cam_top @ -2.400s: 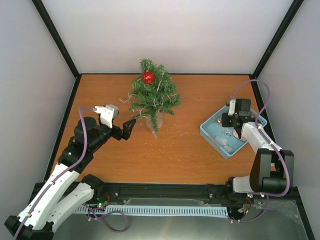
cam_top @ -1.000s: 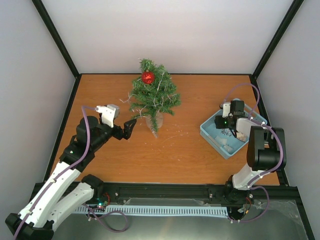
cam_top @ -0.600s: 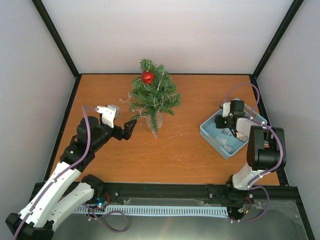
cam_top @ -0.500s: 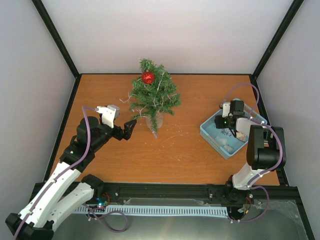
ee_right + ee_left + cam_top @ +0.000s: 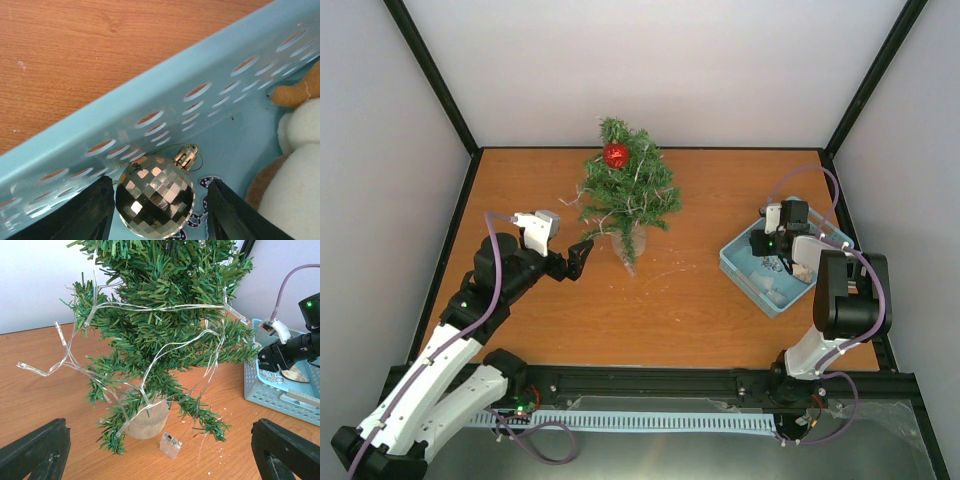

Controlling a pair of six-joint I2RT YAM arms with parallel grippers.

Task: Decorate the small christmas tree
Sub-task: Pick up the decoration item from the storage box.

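The small christmas tree (image 5: 625, 195) carries lights (image 5: 165, 306) and 1 red bauble (image 5: 616, 155); the right gripper (image 5: 162, 210) straddles a mirrored ball (image 5: 154, 196), not yet clamped, while the left gripper (image 5: 160, 452) gapes empty.

- The small christmas tree (image 5: 165, 315) and its drooping light string (image 5: 150, 307) are blocking the way ahead of the left gripper (image 5: 578, 258); bare tabletop (image 5: 40, 405) is lying open to its left.
- The basket wall (image 5: 165, 115) is standing just beyond the right gripper (image 5: 160, 210), and a plush toy (image 5: 305, 145) is crowding its right side.
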